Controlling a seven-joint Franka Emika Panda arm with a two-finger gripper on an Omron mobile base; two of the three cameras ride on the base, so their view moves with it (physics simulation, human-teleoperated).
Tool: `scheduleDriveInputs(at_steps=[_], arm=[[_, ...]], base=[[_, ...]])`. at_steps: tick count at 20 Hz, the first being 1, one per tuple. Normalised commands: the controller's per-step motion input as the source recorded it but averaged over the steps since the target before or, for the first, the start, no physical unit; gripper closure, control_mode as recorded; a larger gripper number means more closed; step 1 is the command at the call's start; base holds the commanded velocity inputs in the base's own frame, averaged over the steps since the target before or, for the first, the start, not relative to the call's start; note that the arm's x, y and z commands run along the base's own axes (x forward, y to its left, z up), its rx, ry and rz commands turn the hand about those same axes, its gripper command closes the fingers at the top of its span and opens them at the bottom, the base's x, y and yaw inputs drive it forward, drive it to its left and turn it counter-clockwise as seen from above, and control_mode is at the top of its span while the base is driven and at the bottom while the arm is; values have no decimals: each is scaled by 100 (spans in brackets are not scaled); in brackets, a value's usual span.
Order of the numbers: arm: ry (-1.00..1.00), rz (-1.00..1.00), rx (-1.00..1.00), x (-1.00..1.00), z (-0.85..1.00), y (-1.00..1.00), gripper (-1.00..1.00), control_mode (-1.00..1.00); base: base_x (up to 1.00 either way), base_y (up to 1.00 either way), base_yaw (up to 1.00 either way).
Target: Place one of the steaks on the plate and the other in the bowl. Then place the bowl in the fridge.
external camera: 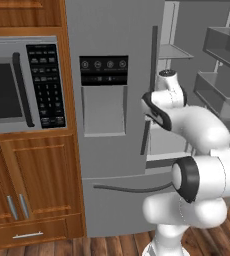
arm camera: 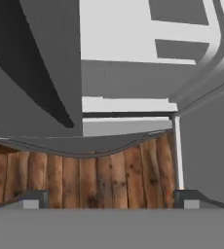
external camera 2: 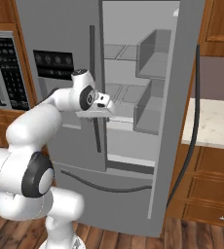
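The fridge (external camera: pixel 112 165) is cut off at the top edge in both base views; we see its right door (external camera 2: pixel 182 121) cropped likewise. The microwave (external camera: pixel 22 85) runs past the left edge. Dispenser panel (external camera: pixel 103 71) markings are too small to read.

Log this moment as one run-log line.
gripper: open, empty, aimed down at wooden floor | tall grey stainless fridge: right door open | hand by fridge opening
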Motion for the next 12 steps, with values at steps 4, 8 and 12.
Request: scheduleDriveInputs(at_steps=[4,8,12], arm=[[-17,0,34,10,3,0,-100,-100],[-30,0,-5,0,8,18,-100,-100],[-27,0,-12,0,21,30,-100,-100]], base=[[0,0,0],[0,0,0],[0,0,0]])
